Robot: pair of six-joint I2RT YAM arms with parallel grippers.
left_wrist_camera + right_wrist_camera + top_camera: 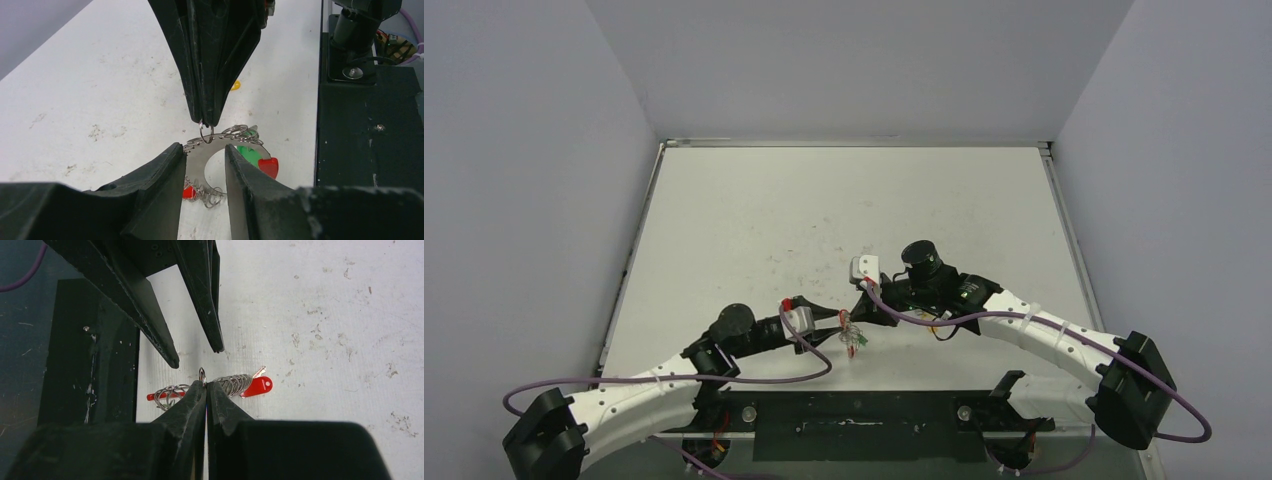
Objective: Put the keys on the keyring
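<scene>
Grippers meet over the near middle of the table (824, 200), just past the base plate (864, 425), left gripper (203, 150) from the left, right gripper (206, 386) from the right. The keyring (197, 162) sits between them: band just beyond the left fingers (160, 175), top loop in the right gripper, keys (260, 162) bunched against it. A loose key (235, 85) lies on the table under the right arm (1024, 325).

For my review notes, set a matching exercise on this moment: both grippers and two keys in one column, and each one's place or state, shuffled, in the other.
Column one:
1. right gripper
2. left gripper
3. yellow key
4. green key

Column two:
A. on the table, apart from the keyring
B. fingers apart, just short of the keyring
C. shut on the keyring
D. among the keyring's coils, next to a red key

Pairs: 1-C, 2-B, 3-A, 4-D.
</scene>
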